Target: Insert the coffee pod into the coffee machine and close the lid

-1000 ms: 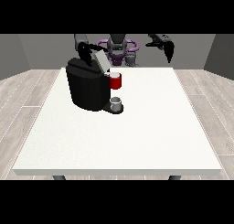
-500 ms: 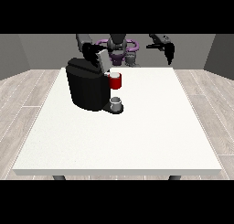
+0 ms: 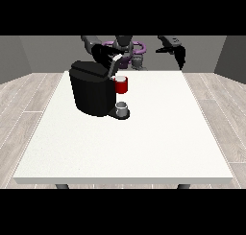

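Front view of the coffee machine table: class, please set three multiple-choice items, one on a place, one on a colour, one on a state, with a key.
1. Where does the coffee machine stand on the white table?
A. towards the view's left, far half
B. at the near right corner
C. at the near edge, middle

2. What colour is the part at the machine's front?
A. green
B. red
C. yellow

3. What is the robot hand at the view's right doing?
A. resting on the table
B. gripping the machine
C. raised above the table's far edge, touching nothing

Key: 1 A, it sits left of centre towards the robot; 2 B, plainly red; 3 C, it hangs in the air.
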